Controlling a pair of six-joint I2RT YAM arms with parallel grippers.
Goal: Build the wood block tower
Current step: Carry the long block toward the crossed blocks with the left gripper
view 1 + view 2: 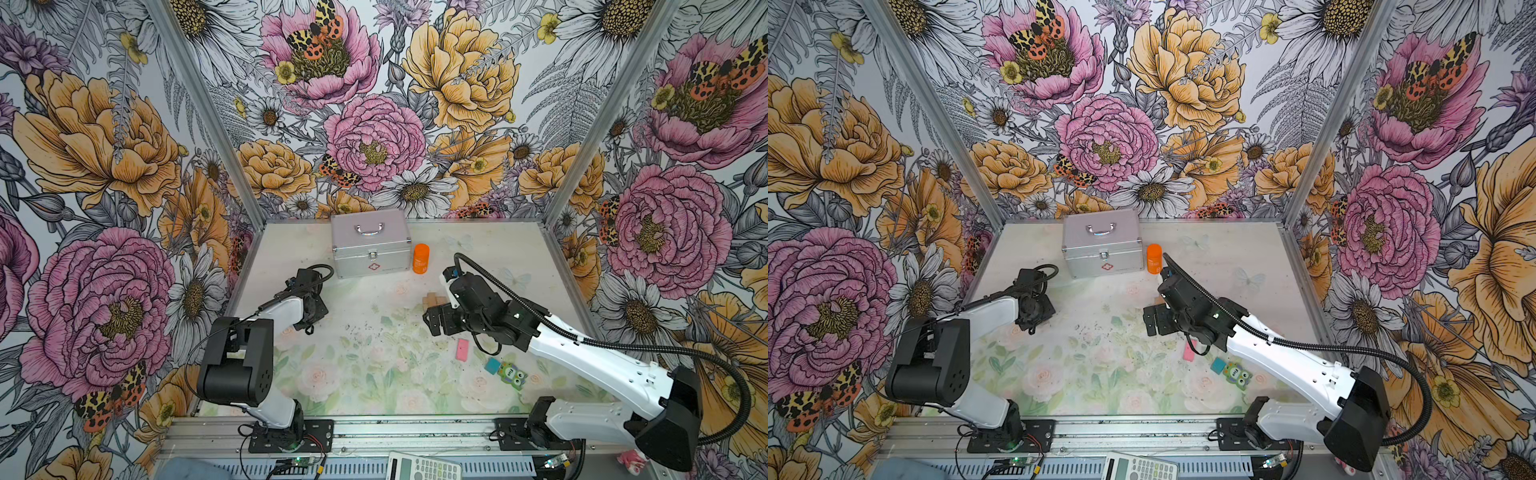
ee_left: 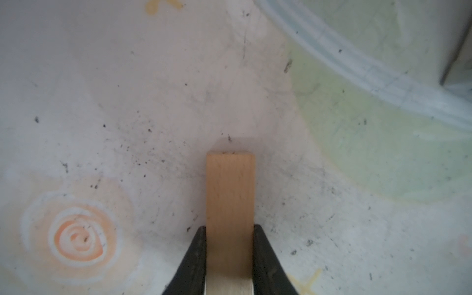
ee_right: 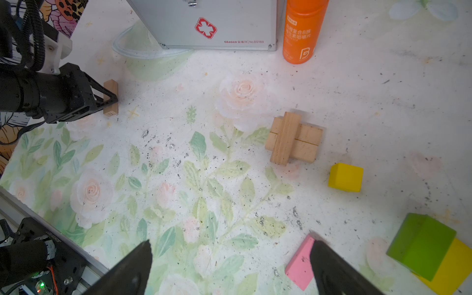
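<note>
My left gripper (image 2: 229,227) is shut on a tan plank (image 2: 229,189), which stands on edge on the mat; the right wrist view shows this grip (image 3: 109,99) from the side. In both top views the plank is hidden under that gripper (image 1: 309,328). The tower (image 3: 293,138) is two tan planks side by side with a third laid across them. My right gripper (image 3: 231,245) hangs open above the mat, one finger over the pink plank (image 3: 300,265). A yellow cube (image 3: 345,177), green bar (image 3: 421,245) and yellow bar (image 3: 452,268) lie nearby. Teal cube (image 1: 493,365) and owl piece (image 1: 512,374) sit front right.
A silver metal case (image 1: 370,245) and an orange bottle (image 1: 420,258) stand at the back of the table. A calculator (image 1: 419,465) lies beyond the front rail. Flowered walls close in the left, right and back sides.
</note>
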